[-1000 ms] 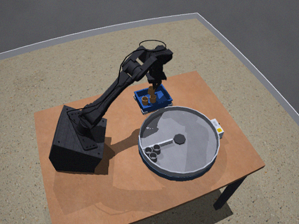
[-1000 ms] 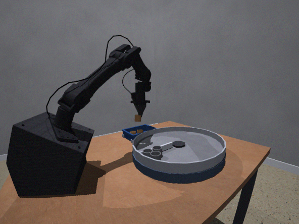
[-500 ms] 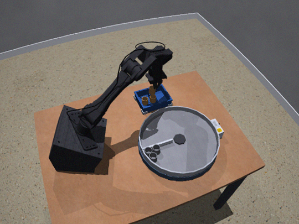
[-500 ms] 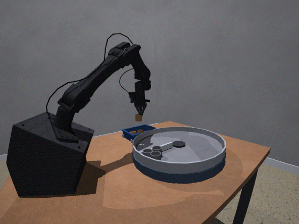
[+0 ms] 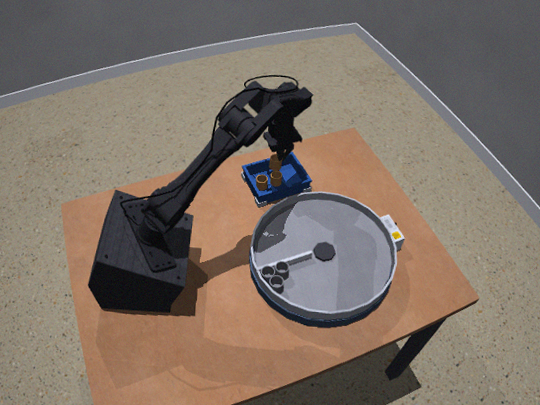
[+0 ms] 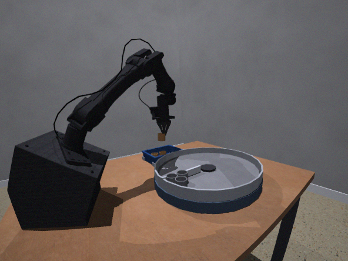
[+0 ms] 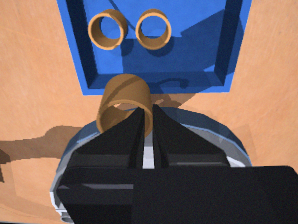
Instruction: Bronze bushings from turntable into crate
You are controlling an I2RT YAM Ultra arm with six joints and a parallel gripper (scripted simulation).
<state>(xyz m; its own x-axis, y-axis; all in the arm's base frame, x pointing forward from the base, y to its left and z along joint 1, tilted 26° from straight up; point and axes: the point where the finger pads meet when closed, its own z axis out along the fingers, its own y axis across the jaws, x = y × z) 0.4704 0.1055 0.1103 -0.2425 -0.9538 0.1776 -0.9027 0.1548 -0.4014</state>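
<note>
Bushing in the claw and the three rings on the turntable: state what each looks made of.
Held bushing: likely bronze, a matte orange-brown thin-walled tube. Three rings on the turntable: likely steel, dull dark grey. No shine on either, so colour is the only sign.

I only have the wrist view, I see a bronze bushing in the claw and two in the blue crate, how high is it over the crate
Observer: The claw holds the bronze bushing well above the blue crate, clearly not inside yet.
Operator: Any bronze ones left on the turntable?
Observer: None visible; only three steel bushings sit clustered near the turntable rim, on the arm base's side.
Operator: Is the bushing over the crate?
Observer: From the top view it appears over the crate's far part.
</note>
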